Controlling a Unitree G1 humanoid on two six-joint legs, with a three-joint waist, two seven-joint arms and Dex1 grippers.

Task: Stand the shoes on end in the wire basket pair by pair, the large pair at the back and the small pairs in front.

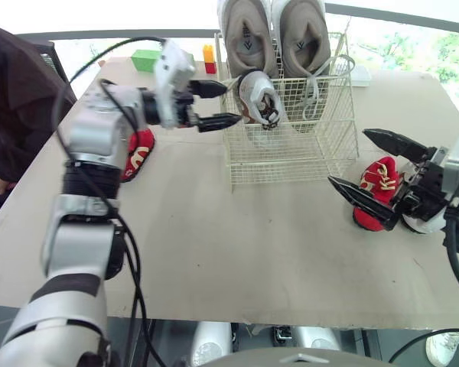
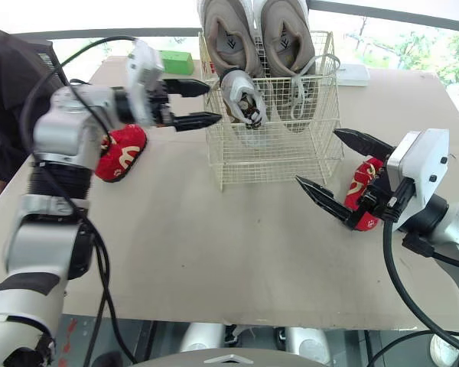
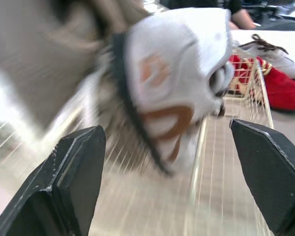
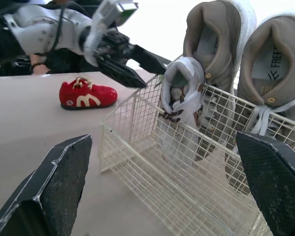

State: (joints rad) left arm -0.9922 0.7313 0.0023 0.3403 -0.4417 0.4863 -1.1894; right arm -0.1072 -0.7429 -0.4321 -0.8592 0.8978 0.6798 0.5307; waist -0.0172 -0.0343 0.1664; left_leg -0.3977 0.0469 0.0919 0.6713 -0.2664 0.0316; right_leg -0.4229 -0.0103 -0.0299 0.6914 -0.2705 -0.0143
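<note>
Left gripper [image 1: 231, 103] hovering at left rim of wire basket [image 1: 291, 164], fingers apart and holding nothing, tips just beside small white shoe [image 1: 258, 98]. That shoe is standing on end in front of large beige pair [image 1: 249, 30].

Right gripper [image 1: 348, 157] gaping wide over red shoe [image 1: 379, 191], which is lying on table right of basket; contact unclear.

Likely step: moving right gripper away from the red shoe. Best done by:
- keeping its fingers apart
- keeping it clear of wire rim and dangling laces

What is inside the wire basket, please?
Two large beige shoes stand on end at the back, one small white shoe in front. Anything behind the large beige shoes is covered.
</note>
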